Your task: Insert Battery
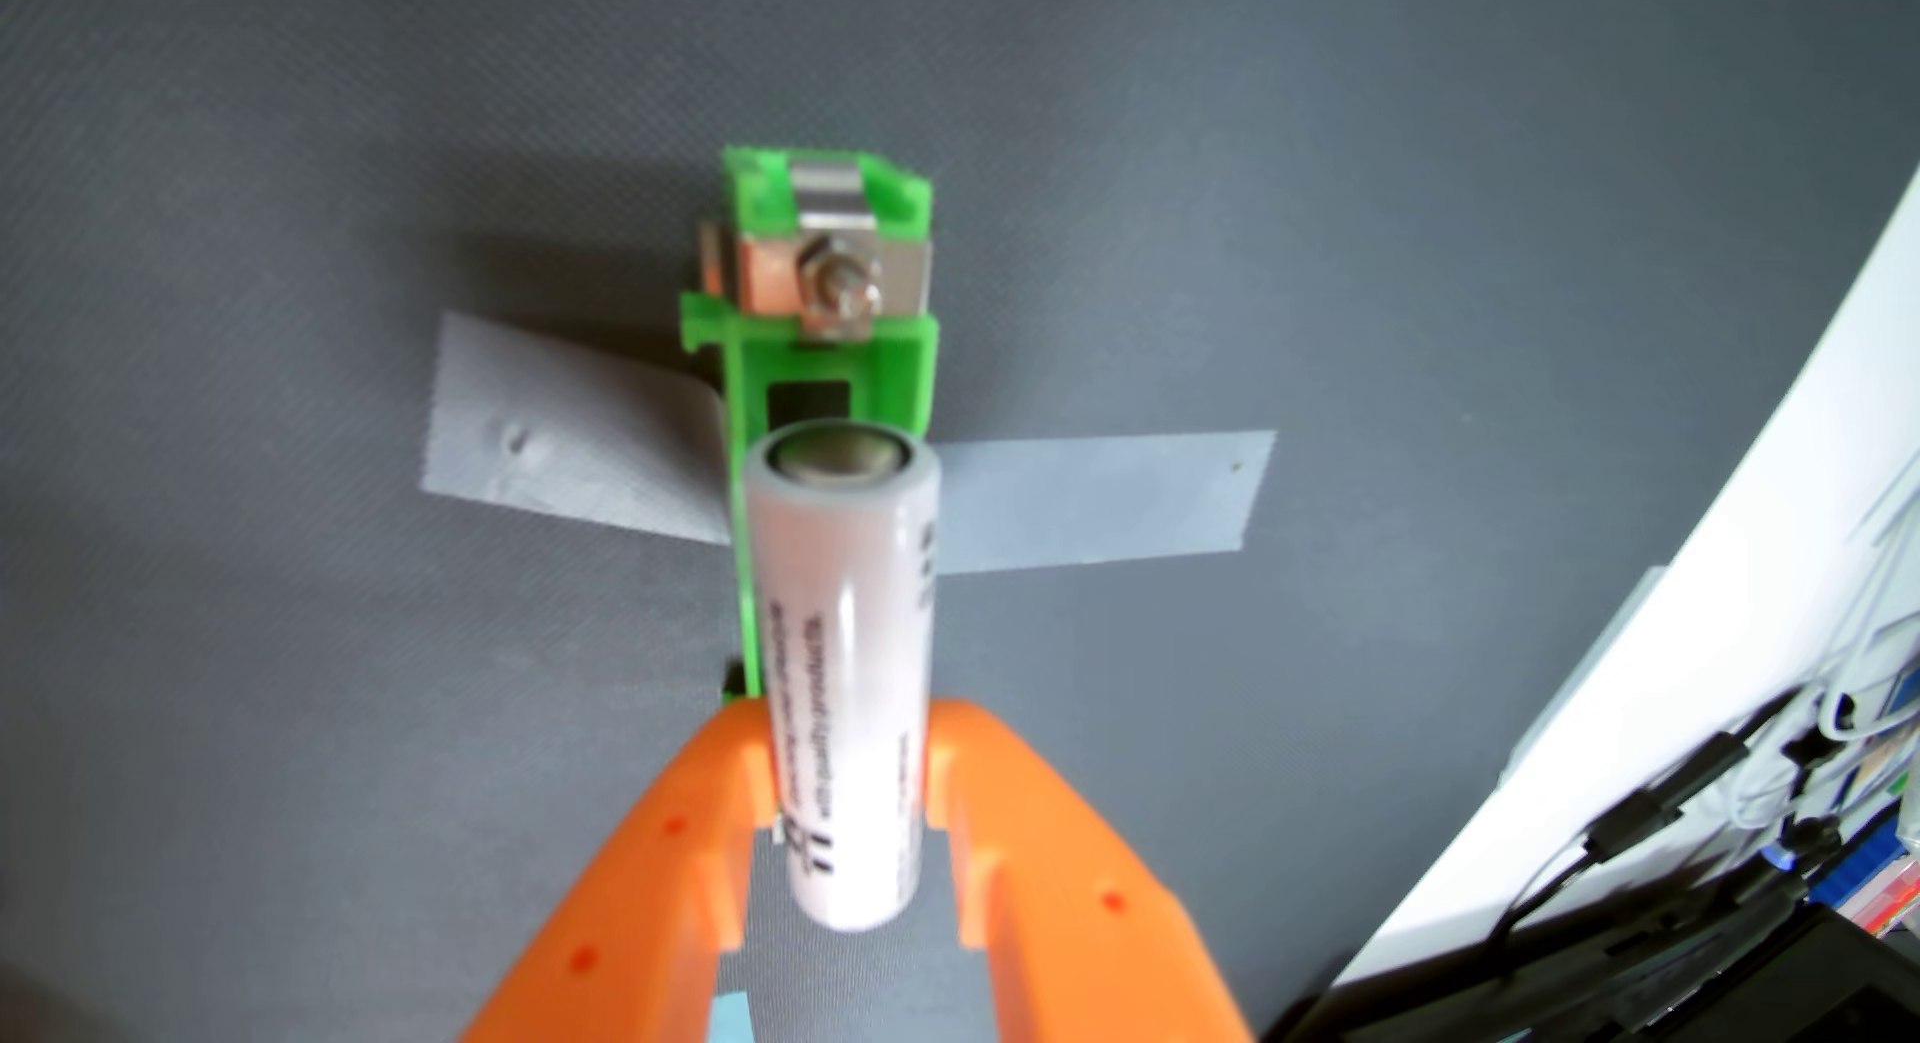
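In the wrist view, a white cylindrical battery (pixel 847 680) is pinched between the orange fingers (pixel 665 856) at lower centre. It is held over the green battery holder (pixel 821 275), taped to the grey tabletop (pixel 260 223). The pickup is judged done; seating in the holder's slot appears left.

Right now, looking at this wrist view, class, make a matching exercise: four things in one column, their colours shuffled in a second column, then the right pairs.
Things:
1. battery
2. gripper
3. battery holder
4. tape strips

Colours:
A. bright green
B. pale grey
C. white with dark print
D. orange

Pairs: 1-C, 2-D, 3-A, 4-B
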Robot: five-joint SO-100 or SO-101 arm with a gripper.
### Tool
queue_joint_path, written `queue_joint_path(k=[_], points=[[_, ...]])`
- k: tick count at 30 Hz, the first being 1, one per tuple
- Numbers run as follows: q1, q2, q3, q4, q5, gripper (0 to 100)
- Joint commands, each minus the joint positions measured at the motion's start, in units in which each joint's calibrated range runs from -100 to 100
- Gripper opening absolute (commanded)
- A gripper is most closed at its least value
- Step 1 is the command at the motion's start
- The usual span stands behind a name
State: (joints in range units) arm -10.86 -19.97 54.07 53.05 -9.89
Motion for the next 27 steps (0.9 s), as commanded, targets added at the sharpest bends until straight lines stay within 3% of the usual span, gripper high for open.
queue_joint_path(k=[1, 27], points=[[0.47, -0.92, -0.71, -0.47, -0.1, 2], [-0.6, -0.92, -0.62, -0.47, -1.08, 2]])
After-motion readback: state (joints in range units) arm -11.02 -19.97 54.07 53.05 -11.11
